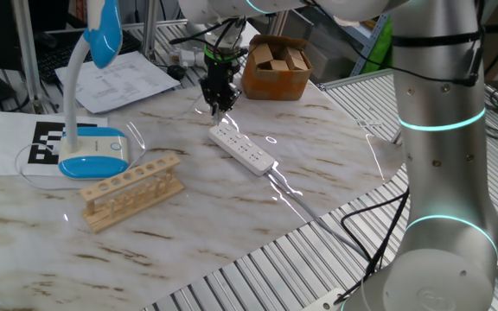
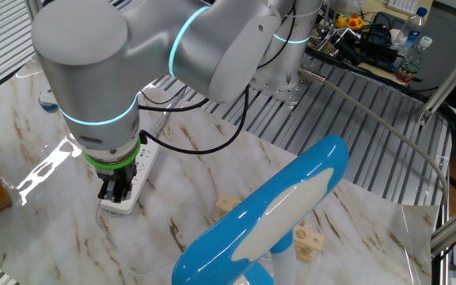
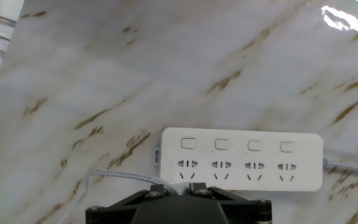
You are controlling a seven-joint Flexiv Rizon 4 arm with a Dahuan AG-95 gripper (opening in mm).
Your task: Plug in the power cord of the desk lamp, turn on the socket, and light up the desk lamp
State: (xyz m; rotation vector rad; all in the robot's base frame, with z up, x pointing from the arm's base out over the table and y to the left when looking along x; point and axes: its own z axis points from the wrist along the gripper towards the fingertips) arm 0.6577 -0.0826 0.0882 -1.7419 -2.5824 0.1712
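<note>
The marbled bench [image 1: 232, 199] carries the desk lamp [image 1: 89, 130] at one end, its blue-rimmed base beside a wooden test-tube rack [image 1: 132, 190]. The socket [image 1: 242, 149] lies flat near the middle, four outlets and four switches in a row. The gripper [image 1: 217, 105] points straight down over the socket's end; its jaws stand only a little apart. The power cord [image 3: 120, 176] runs in beneath it.

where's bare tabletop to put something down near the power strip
Bare marble lies between the power strip and the wooden rack, and beyond the strip's switch side in the hand view. It is crowded at the strip's far end, where the gripper hangs, and around the lamp base.
</note>
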